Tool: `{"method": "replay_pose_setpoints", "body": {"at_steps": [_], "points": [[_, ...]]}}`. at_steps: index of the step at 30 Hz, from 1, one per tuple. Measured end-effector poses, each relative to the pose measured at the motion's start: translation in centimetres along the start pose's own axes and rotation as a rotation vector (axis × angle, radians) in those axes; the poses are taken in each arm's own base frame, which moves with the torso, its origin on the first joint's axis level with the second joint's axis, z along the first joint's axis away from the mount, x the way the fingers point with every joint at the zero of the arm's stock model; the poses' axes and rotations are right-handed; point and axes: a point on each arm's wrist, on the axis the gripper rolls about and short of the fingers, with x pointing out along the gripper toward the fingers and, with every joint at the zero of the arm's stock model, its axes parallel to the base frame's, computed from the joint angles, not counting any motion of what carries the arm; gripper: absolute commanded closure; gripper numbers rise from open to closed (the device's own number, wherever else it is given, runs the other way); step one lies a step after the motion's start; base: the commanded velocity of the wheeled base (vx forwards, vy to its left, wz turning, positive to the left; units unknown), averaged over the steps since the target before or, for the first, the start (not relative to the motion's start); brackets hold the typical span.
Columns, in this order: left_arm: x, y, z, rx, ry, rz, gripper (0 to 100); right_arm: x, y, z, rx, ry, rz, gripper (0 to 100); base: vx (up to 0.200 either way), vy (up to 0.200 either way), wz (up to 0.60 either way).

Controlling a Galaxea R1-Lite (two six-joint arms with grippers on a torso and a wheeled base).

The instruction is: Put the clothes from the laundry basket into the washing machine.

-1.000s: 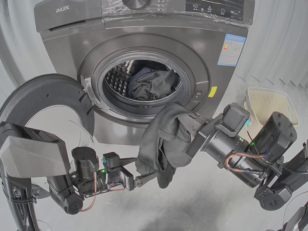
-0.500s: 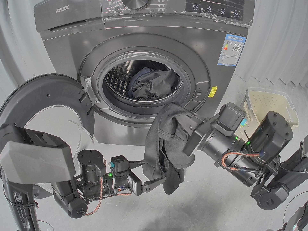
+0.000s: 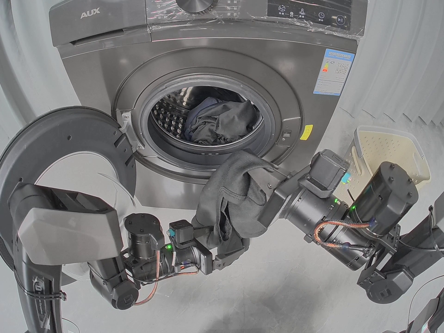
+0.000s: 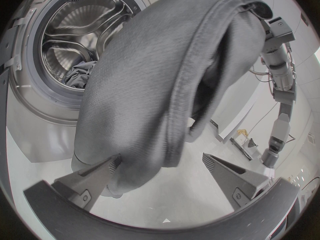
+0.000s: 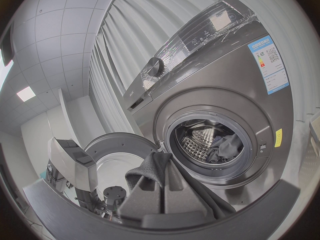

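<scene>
A dark grey garment [image 3: 231, 195] hangs from my right gripper [image 3: 260, 174], which is shut on its upper fold in front of the washing machine [image 3: 194, 52], just below the open drum [image 3: 171, 116]. In the right wrist view the pads [image 5: 151, 192] press together with the cloth [image 5: 150, 167] between them. My left gripper [image 3: 224, 241] is open, one finger on either side of the garment's lower end [image 4: 143, 84]; one finger [image 4: 100, 174] touches the cloth. Dark clothes [image 3: 222, 121] lie inside the drum. The cream laundry basket [image 3: 393, 149] stands at the right.
The round machine door [image 3: 64, 135] is swung fully open to the left, close to my left arm. Grey floor [image 3: 286, 292] lies open in front of the machine. White curtains [image 3: 407, 61] hang behind it.
My left gripper has moved right until its open fingers straddle the hanging garment's lower end. The right gripper has shifted slightly left with the garment.
</scene>
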Motion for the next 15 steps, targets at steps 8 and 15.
{"method": "replay_pose_setpoints", "body": {"at_steps": [8, 15], "points": [[0.8, 0.9, -0.4, 0.0, -0.01, 0.043, 100, 0.0, 0.2, 0.0, 0.001, 0.001, 0.005, 100, 0.0, 0.0, 0.0], [1.3, 1.4, -0.2, 0.004, -0.033, 0.085, 100, -0.1, 0.1, 0.0, 0.005, -0.001, 0.005, 100, 0.0, 0.0, 0.0]]}}
